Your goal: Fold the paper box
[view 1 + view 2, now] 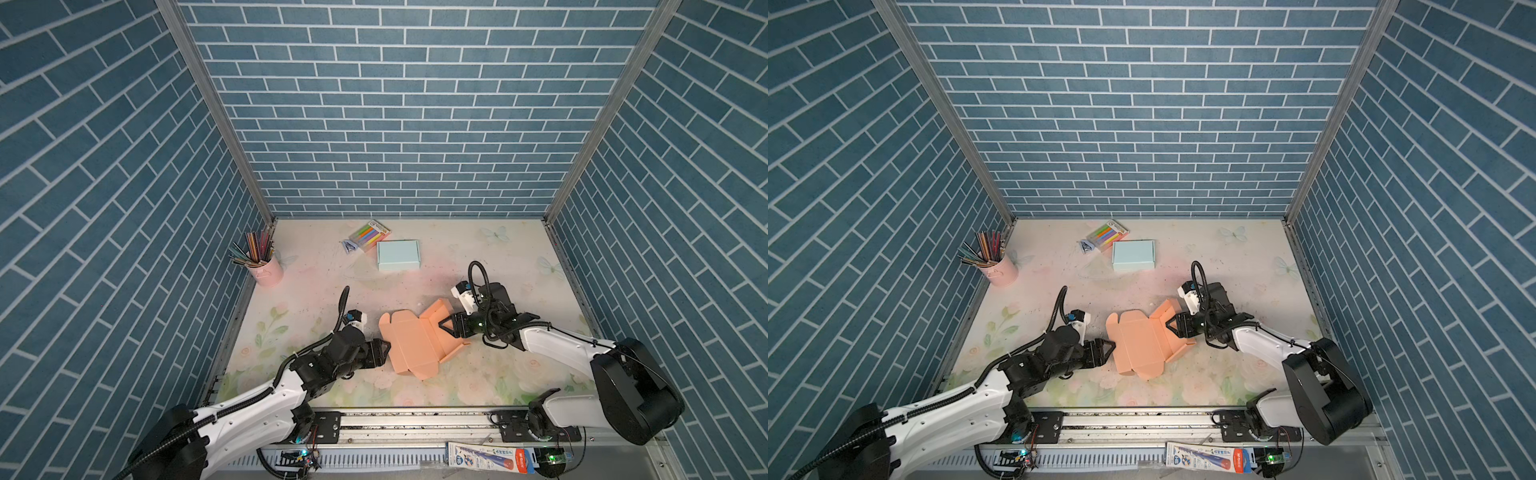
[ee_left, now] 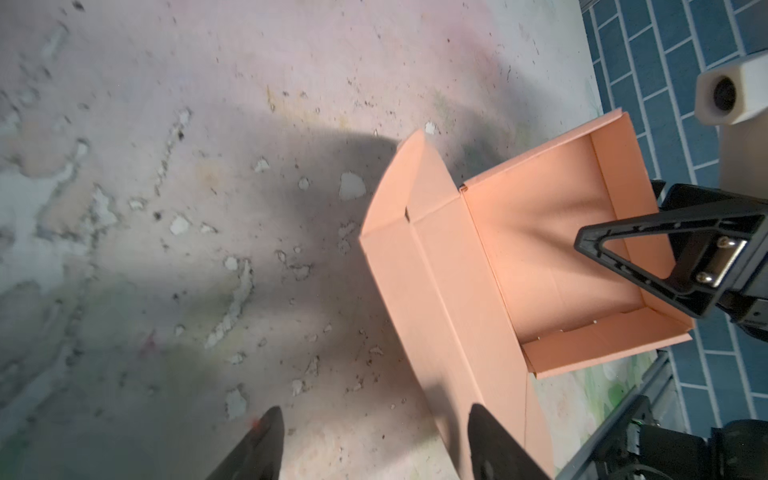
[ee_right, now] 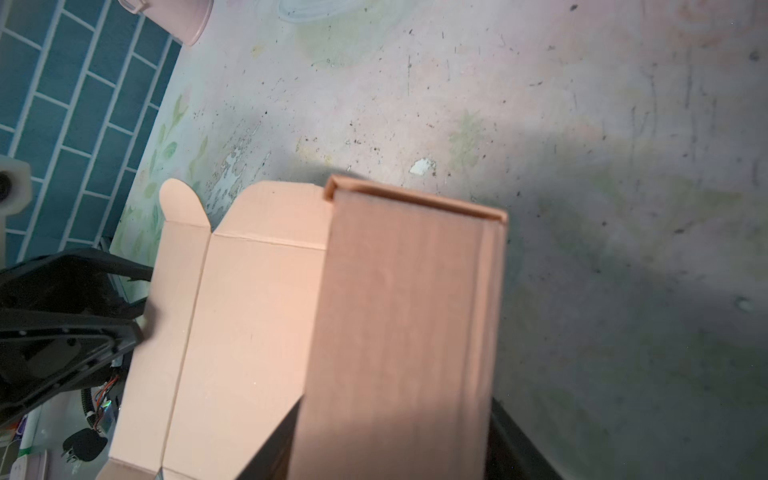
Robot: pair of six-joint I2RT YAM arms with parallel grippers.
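- Near the front middle of the table (image 1: 490,266), between the two arms: orange paper box (image 1: 409,347), half formed. Lid panels and flaps lie flat on its left part; the tray on its right part has walls standing.
- At the tray's right side: right gripper (image 1: 446,326). Jaws stand well apart. In the right wrist view a raised wall panel (image 3: 407,324) fills the space between them. In the left wrist view one finger (image 2: 665,226) reaches over the tray. Whether the panel is pinched: cannot tell.
- Just beside the box's left edge: left gripper (image 1: 385,351), jaws wide, nothing between them. One fingertip (image 2: 488,436) overlaps the lid flap; contact unclear.
- Well behind: closed light-blue box (image 1: 398,255) and marker pack (image 1: 370,235). Pink pencil cup (image 1: 270,272) far left.
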